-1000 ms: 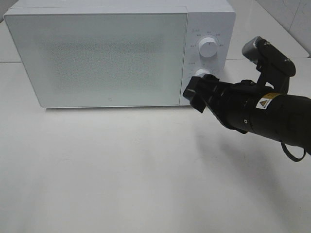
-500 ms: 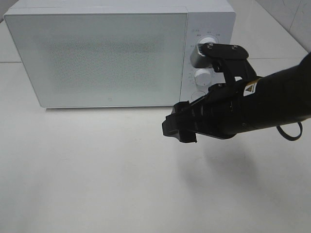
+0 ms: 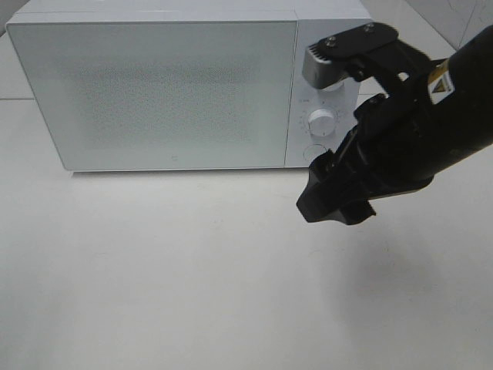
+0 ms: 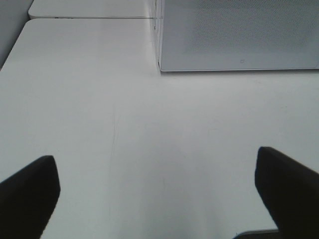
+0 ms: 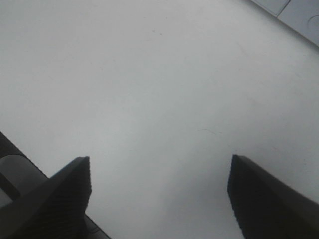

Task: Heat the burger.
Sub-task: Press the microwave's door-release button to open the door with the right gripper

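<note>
The right gripper stood with its jaws well apart and nothing between them, only bare white table showing between its two dark fingers; it hung above the tabletop, tips pointing down, just in front of the microwave's control panel without touching it. The left gripper was also spread wide and empty, its fingertips at the two sides of its wrist view, facing the lower corner of the microwave across a broad stretch of open table. In the high view the right arm's black body covered the right-hand part of the scene, and its grey wrist camera hid the upper part of the control panel; below it the white lower knob was in plain sight, with a round button under it partly behind the gripper. The microwave sat at the back of the table, its frosted door shut flush. The table in front of it lay open from the left side to the arm, and the left wrist view showed the table's edge and a seam to a second white surface behind. The burger could not be seen in any view; whether it sat behind the frosted door could not be told
</note>
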`<move>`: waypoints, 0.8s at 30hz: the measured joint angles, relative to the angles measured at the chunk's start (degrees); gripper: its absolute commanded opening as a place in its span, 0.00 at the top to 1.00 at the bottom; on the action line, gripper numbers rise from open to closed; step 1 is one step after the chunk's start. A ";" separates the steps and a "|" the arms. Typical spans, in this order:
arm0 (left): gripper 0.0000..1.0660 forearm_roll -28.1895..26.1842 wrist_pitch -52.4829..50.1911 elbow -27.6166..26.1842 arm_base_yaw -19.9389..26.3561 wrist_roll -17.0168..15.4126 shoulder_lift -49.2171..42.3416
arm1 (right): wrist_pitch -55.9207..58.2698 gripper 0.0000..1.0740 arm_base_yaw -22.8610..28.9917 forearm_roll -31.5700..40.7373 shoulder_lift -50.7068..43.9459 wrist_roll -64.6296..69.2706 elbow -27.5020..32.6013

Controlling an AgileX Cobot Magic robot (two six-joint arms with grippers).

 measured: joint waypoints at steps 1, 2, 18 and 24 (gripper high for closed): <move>0.06 0.00 0.00 0.00 0.00 0.00 0.00 | 0.00 0.31 0.00 0.00 0.00 0.00 0.00; 0.06 0.00 0.00 0.00 0.00 0.00 0.00 | 0.57 0.31 0.00 -0.80 -0.92 0.29 -0.06; 0.06 0.00 0.00 0.00 0.00 0.00 -0.06 | 14.32 0.31 0.00 -9.51 -16.90 4.76 0.46; 0.06 0.00 0.00 0.00 0.00 0.00 -0.06 | 15.24 0.31 -3.95 -9.68 -22.69 5.16 4.41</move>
